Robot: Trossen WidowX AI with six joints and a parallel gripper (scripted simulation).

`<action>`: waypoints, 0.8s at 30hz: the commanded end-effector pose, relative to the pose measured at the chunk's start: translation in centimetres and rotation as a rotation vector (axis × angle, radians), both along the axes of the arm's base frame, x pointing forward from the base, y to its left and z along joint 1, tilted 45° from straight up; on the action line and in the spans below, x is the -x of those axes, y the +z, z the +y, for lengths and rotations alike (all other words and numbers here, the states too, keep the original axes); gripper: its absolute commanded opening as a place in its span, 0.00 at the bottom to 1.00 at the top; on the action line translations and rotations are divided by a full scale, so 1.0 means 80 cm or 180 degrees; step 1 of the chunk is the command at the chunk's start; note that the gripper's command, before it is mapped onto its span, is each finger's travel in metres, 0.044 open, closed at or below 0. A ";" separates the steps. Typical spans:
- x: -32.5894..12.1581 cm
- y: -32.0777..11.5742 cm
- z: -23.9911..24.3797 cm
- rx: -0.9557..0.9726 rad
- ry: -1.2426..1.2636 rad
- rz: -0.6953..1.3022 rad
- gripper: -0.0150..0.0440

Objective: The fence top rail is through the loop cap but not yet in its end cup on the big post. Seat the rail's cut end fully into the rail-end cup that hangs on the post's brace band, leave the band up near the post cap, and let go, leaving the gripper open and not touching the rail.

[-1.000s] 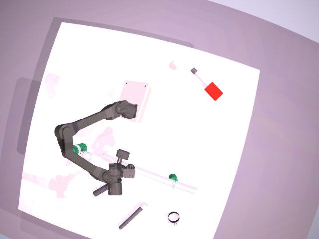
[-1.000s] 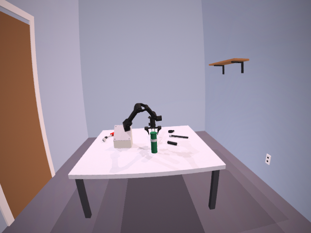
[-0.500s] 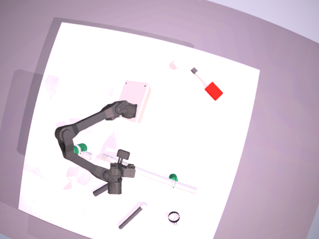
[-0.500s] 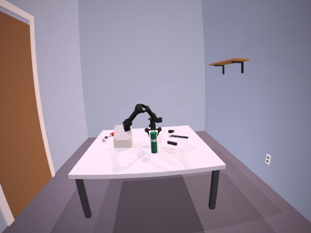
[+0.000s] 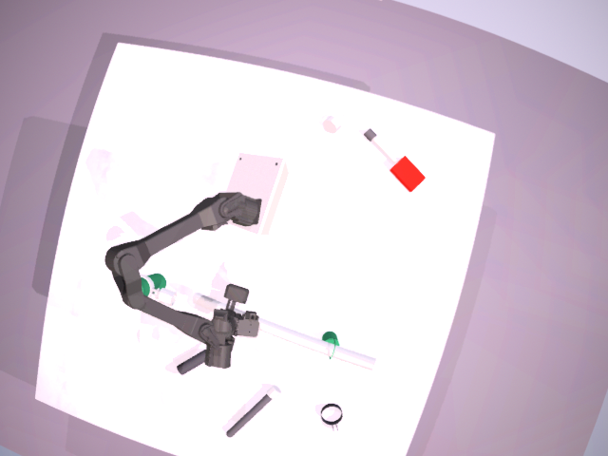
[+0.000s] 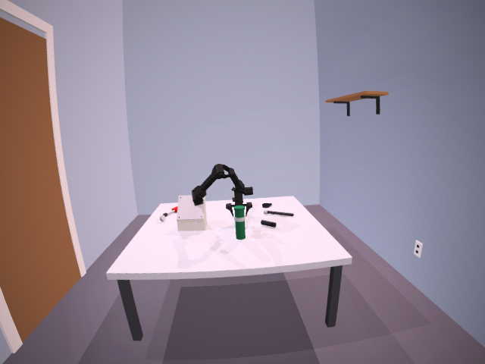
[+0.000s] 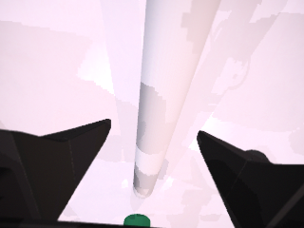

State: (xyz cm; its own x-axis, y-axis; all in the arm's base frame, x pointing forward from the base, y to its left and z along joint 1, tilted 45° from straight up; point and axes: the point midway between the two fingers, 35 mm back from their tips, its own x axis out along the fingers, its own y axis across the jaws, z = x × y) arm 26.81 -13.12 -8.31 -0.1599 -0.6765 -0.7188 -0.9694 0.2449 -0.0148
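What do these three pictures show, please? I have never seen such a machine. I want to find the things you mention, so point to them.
It is one black robot arm with a gripper (image 6: 239, 212) (image 7: 155, 128), a two-finger hand. The first picture looks down from above; the second looks across the room at the table (image 5: 392, 275) (image 6: 156, 254); the third looks from the wrist, between the fingers.

On the table stand a big green post (image 5: 158, 281) (image 6: 240, 230) (image 7: 137, 220) and a pale box (image 5: 255, 177) (image 6: 191, 224). A long white rail (image 5: 294, 337) (image 7: 166, 76) runs past a smaller green post (image 5: 330, 337). Dark-handled tools lie nearby. The gripper is open and holds nothing.
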 end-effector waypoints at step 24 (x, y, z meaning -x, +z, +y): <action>0.010 -0.018 -0.019 0.0023 -0.0005 0.0036 0.50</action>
